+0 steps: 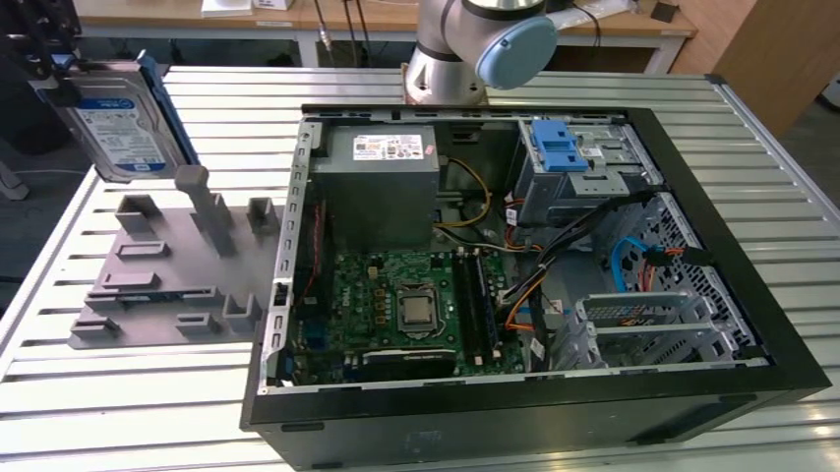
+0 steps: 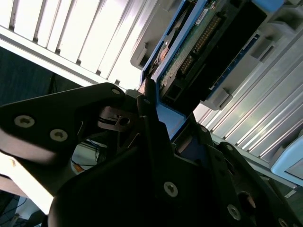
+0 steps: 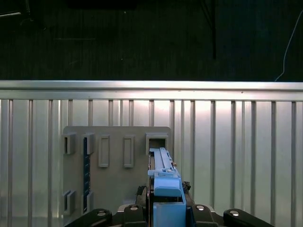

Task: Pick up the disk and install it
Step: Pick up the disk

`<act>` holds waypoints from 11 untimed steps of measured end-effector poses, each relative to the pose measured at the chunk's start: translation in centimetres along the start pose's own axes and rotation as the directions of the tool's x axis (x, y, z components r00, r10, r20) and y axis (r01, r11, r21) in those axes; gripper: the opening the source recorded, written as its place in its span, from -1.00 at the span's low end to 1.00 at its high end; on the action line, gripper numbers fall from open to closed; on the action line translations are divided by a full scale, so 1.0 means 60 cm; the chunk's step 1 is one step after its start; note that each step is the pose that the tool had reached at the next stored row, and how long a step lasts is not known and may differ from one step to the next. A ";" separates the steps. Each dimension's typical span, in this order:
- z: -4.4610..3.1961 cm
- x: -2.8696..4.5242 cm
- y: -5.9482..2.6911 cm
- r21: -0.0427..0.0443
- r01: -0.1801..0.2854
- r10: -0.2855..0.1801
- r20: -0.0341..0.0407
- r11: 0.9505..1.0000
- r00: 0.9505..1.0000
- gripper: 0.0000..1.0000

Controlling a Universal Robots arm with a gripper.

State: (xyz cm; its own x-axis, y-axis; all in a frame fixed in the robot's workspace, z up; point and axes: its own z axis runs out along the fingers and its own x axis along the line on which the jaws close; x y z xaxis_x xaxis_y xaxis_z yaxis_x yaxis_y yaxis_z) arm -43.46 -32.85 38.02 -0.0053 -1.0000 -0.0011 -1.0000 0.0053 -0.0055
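Observation:
The disk (image 1: 121, 123), a silver drive with a blue-and-white label in a blue carrier, hangs upright in the air at the exterior view's upper left, above the slatted table. My gripper (image 1: 55, 71) is shut on its upper end. In the second wrist view the disk's underside (image 2: 203, 42) with its circuit board runs away from the black fingers (image 2: 150, 118) clamped on the blue carrier. In the first wrist view the carrier's blue edge (image 3: 163, 182) sticks out of my gripper (image 3: 165, 210), over the grey fixture plate (image 3: 118, 142).
A grey fixture plate (image 1: 171, 270) with upright slots lies below the disk. The open computer case (image 1: 735, 295) takes up the exterior view's middle and right. It holds a grey metal box (image 1: 381, 187), a motherboard (image 1: 407, 305) and a grey cage with a blue latch (image 1: 568, 155).

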 end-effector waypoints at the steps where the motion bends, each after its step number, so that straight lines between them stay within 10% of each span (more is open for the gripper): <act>1: -0.001 0.000 0.000 0.000 0.000 0.000 0.000 1.000 1.000 -0.27; 11: -0.020 0.000 0.000 0.000 0.000 0.000 0.001 1.000 1.000 -0.27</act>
State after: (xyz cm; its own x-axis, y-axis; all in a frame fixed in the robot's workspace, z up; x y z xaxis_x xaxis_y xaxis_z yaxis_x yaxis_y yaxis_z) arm -43.46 -32.85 39.23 -0.0053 -1.0000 -0.0019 -1.0000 0.0053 -0.0059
